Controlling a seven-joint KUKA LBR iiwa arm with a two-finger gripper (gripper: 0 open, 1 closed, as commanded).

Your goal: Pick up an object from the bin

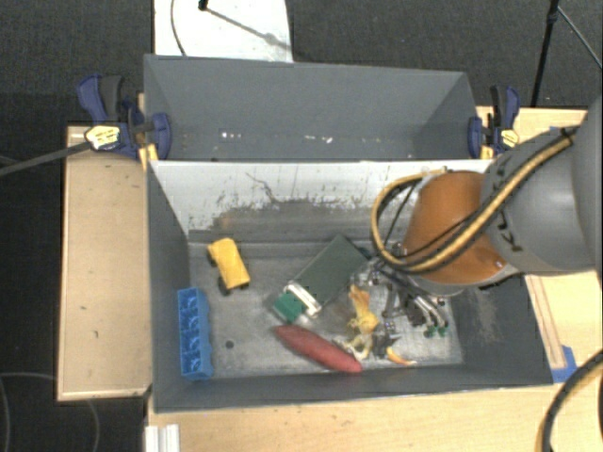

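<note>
gripper (384,320) low in the bin (301,102) at a yellow-orange thing (361,307), near the red stick (316,348) | jaws: we cannot tell | we judge nothing lifted yet

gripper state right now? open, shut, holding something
Gripper: cannot be told. It is low in the right part of the bin, over a heap of small yellow and orange things, next to a red oblong thing.
</note>
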